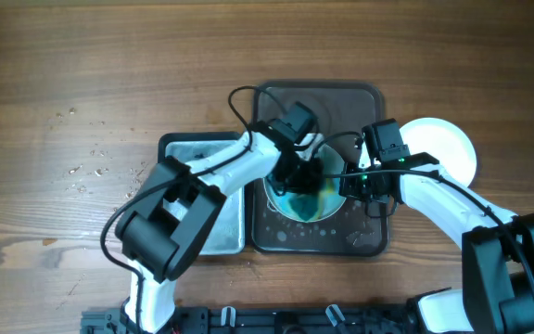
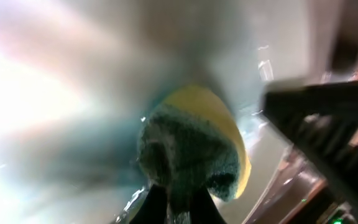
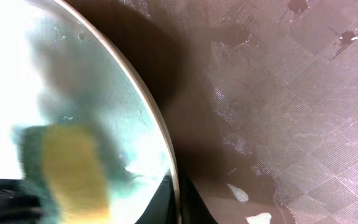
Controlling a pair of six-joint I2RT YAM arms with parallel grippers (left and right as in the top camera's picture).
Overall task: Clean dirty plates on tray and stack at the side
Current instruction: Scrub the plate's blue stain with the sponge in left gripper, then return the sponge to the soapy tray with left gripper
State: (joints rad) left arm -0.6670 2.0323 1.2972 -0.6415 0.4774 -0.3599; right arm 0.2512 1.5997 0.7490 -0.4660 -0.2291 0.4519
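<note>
worktop [image 1: 63, 74]: wood, visible grain, satin-matt finish.
tray [image 3: 303, 93]: dark brown, looks like plastic, fine ribbed checker texture, wet glossy patches.
smeared plate [image 3: 73, 74]: white, smooth, glossy under a thin blue-green film.
side plate [image 1: 448, 148]: white, smooth, clean sheen.
sponge [image 2: 191, 149]: yellow foam, rough dark green scouring face.
basin [image 1: 193, 148]: grey, reflective, possibly metal or just wet, view too coarse to say.
arm shells [image 1: 443, 199]: white glossy plastic, black matt joints.

The wooden table [image 1: 63, 56] bears the tray [image 1: 341, 93], a basin [image 1: 182, 148] (just beside it) and a white plate [image 1: 448, 148].
</note>
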